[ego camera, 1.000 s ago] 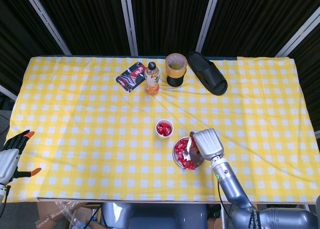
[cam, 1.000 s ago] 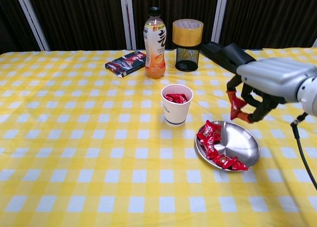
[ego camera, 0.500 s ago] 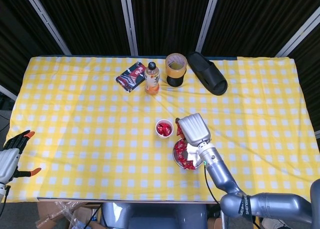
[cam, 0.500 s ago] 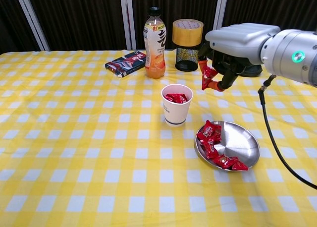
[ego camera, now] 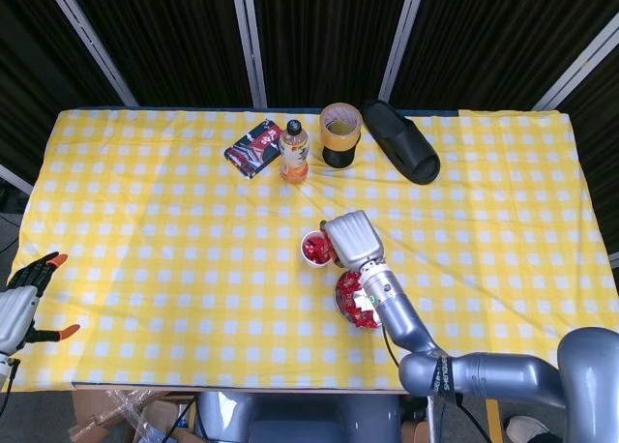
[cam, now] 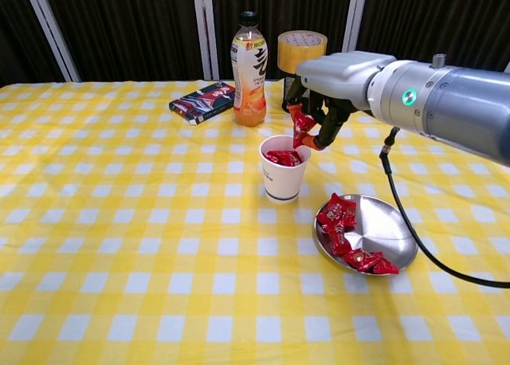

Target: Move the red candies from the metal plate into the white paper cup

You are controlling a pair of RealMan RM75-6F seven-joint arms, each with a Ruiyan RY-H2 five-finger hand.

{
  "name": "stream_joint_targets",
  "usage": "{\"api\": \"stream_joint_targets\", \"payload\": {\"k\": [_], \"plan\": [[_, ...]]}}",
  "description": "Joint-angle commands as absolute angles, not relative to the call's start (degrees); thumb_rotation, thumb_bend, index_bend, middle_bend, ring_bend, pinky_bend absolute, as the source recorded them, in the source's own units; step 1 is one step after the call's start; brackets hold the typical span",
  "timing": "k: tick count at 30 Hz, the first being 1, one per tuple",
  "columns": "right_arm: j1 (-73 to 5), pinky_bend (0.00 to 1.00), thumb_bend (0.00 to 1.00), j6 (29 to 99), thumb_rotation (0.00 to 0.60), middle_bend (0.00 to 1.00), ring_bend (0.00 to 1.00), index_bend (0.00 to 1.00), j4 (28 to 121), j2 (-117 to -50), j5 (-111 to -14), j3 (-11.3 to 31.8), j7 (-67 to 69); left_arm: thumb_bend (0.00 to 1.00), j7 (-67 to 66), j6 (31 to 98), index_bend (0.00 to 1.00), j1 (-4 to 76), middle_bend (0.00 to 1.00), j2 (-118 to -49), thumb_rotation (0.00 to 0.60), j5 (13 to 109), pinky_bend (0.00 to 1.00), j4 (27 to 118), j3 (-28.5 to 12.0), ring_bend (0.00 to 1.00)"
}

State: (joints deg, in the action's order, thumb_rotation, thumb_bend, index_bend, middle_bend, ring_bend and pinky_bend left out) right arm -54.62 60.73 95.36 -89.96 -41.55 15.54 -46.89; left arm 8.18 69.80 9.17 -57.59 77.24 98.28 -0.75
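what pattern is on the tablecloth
Yellow and white checks on the tablecloth, clearest in the chest view.

A small white paper cup [ego camera: 313,249] with red candies inside stands mid-table on the yellow checked tablecloth [ego camera: 174,230]. The grey right hand [ego camera: 350,240] overlaps its right rim. Just below-right of the cup, the round metal plate [ego camera: 344,303] holds red wrapped candies [ego camera: 354,300].

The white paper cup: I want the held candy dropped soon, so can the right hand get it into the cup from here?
Probably yes: the right hand holds a red candy just above the white paper cup, whose mouth is open.
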Motion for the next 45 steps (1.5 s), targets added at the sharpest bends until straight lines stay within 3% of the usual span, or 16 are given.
{"api": "stream_joint_targets", "payload": {"k": [1,12,22,32,45], "plan": [[-54.91,1.0,0.51,60.78,0.6,0.83,0.94,0.58,95.31,-90.2,-41.83,15.15,-46.62,0.06,8.21,69.75,0.01,9.19,0.0,-57.57,0.6,77.22,0.0,98.28,-0.75,0.0],[-55.62,1.0,0.51,61.56,0.6,0.83,0.94,0.56,93.51,-91.84,-42.05,14.09,-45.44,0.06,8.09,70.3,0.01,9.01,0.0,-57.55,0.6,77.53,0.0,98.35,-0.71,0.0],[-55.68,1.0,0.49,63.11,0.6,0.83,0.94,0.32,93.1,-92.45,-43.27,13.03,-45.54,0.06,8.18,70.31,0.01,9.04,0.0,-57.6,0.6,77.58,0.0,98.28,-0.71,0.0],[-53.47,1.0,0.49,67.69,0.6,0.83,0.94,0.31,100.04,-88.77,-46.05,11.49,-46.42,0.06,7.95,70.69,0.01,8.93,0.0,-57.71,0.6,77.69,0.0,98.28,-0.72,0.0],[-45.96,1.0,0.42,74.63,0.6,0.83,0.94,0.31,110.56,-83.7,-54.22,2.88,-47.03,0.07,7.05,71.75,0.01,8.6,0.0,-58.04,0.6,78.37,0.0,98.33,-0.59,0.0]]}}
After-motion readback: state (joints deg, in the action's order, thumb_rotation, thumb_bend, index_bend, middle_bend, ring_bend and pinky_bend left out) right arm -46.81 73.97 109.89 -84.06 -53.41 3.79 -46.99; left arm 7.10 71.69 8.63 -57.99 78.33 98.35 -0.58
